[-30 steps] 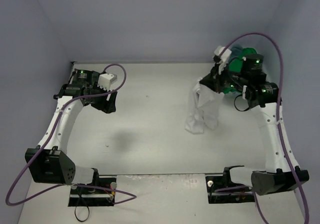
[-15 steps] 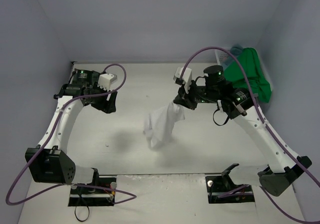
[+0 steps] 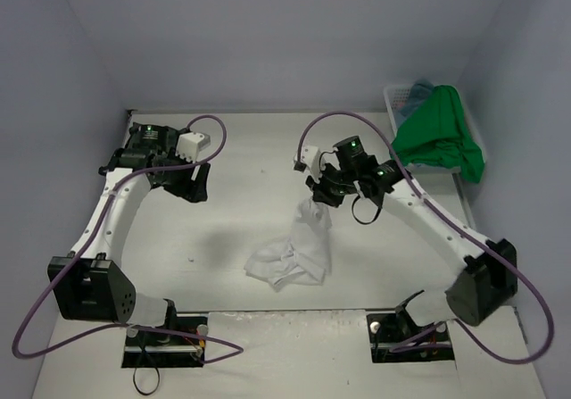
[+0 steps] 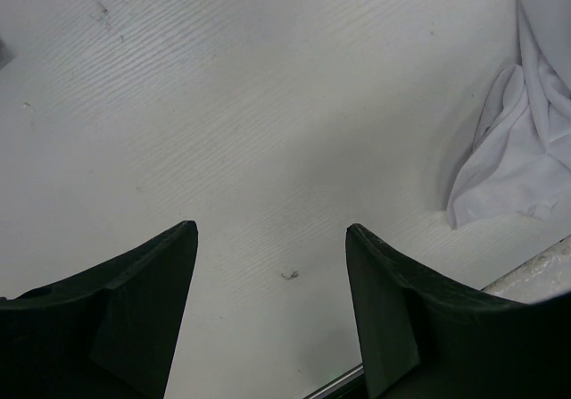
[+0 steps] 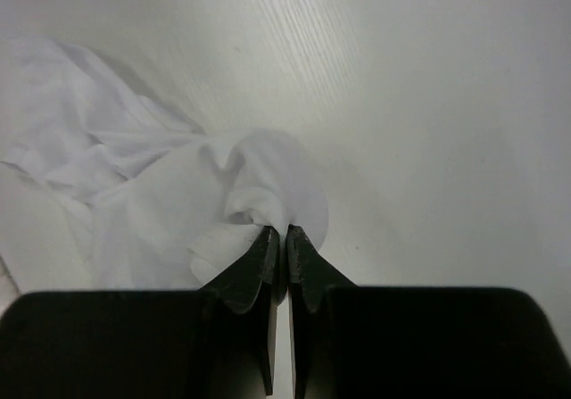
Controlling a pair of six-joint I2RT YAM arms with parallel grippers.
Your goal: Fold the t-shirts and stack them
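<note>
r gripper (image 5: 285, 236) is pinched shut on a small fold of the white t-shirt (image 3: 290, 258). the rest of the shirt hangs from the tips and pools crumpled on the table (image 3: 250, 149), below the jaws and a bit toward the arm bases. l gripper (image 4: 270, 231) stands part open w/ nothing in it, low over bare table. the shirt's edge is ahead and to its right in its wrist view, well apart from it

risks as i judge them:
- the pinch is thin, only a nub of cloth between the tips, so a quick pull or lift could slip it out & drop the shirt in a heap
- shirt is bunched, layers unclear; can't tell if r holds hem, sleeve or mid-body. spreading from a mid-body grab would twist it & the fold comes out skewed
- l has to cross over to reach the cloth; closing on the crumpled pile it may take 2 layers or miss an edge
- both grippers meeting over one small heap could clash
- green t-shirt (image 3: 437, 140) drapes over the basket (image 3: 393, 95) rim, behind & to the right of r gripper; an arm swinging back there could snag it & drag it off

nothing folded or stacked yet, so the task looks near its start
</note>
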